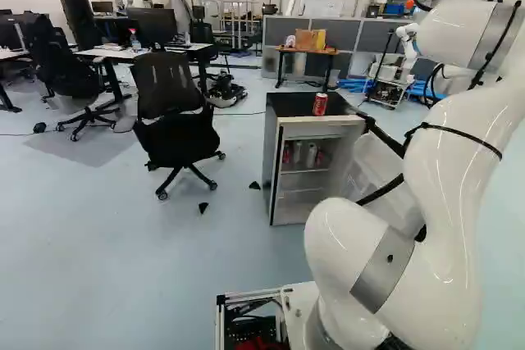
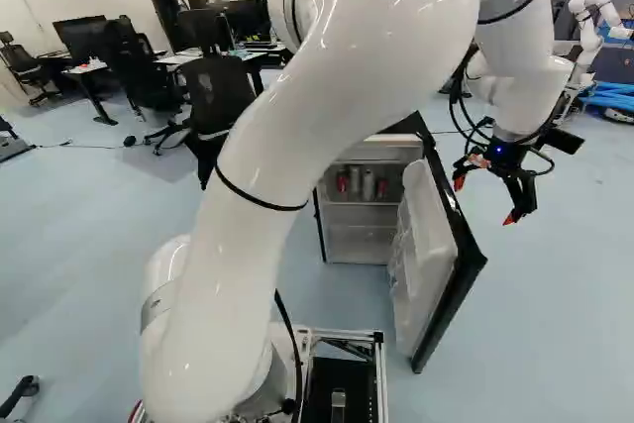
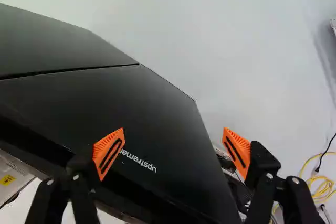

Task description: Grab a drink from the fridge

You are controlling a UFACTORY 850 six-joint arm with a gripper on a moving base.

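- In the right base view, the tool point(image 2: 484, 201) is at 3 o'clock from the cans point(image 2: 368, 185) on the fridge point(image 1: 287, 106) shelf, outside the open door point(image 2: 421, 255); its fingers stand wide.
- Another can point(image 1: 320, 104) stands atop the fridge.
- Best draw back towards 6 o'clock, round the door's free edge, without knocking it.
- Then line up level, enter towards 12, and close squarely on one can, sparing its neighbours.

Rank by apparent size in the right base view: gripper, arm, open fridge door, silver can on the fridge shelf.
Largest to smallest:
1. Arm
2. Open fridge door
3. Gripper
4. Silver can
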